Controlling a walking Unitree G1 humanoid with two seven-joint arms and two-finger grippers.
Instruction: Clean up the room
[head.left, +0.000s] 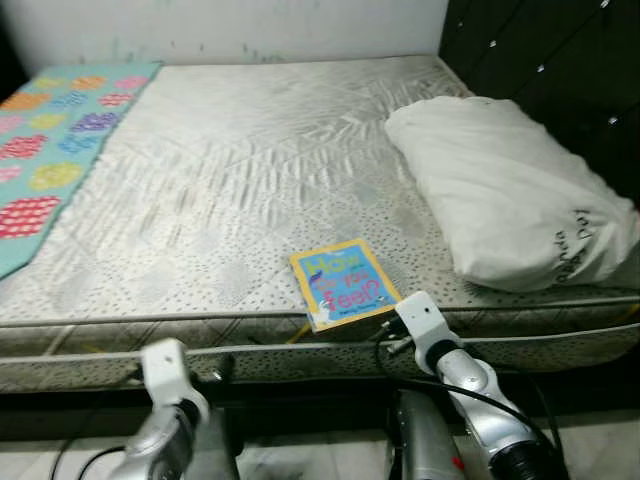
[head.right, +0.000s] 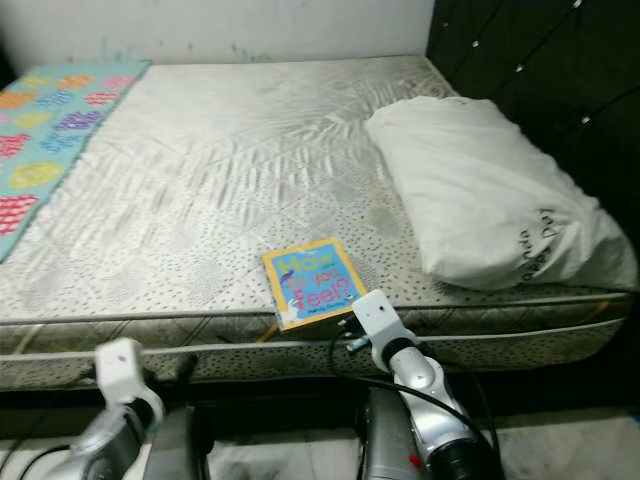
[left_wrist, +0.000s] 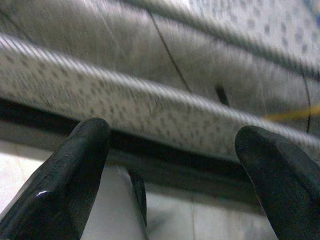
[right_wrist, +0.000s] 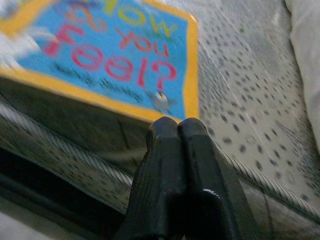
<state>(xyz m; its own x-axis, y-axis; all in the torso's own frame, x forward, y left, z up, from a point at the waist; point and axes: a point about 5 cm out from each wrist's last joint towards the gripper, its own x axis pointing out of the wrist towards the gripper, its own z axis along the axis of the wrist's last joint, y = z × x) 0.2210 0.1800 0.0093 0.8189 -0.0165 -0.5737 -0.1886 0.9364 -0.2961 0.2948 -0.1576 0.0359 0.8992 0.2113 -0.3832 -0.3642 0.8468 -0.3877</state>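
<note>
One book (head.left: 343, 284), one pillow (head.left: 505, 190), one quilt (head.left: 52, 135), one mattress (head.left: 230, 170)

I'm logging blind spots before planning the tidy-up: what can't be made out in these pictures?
- Book: small author line blurred in the right wrist view.
- Pillow: printed lettering cut short by folds, eye views.
- Under the mattress: dark shadow.
- Left gripper: blurred bed edge beyond.

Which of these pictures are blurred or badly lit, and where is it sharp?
Head views: evenly lit, slightly motion-blurred; the title on the book is readable, and the pillow looks bright. Left wrist view: motion-blurred mattress edge, dim below, a small glint on one black finger. Right wrist view: the book cover is soft; the shut jaws are sharper.
</note>
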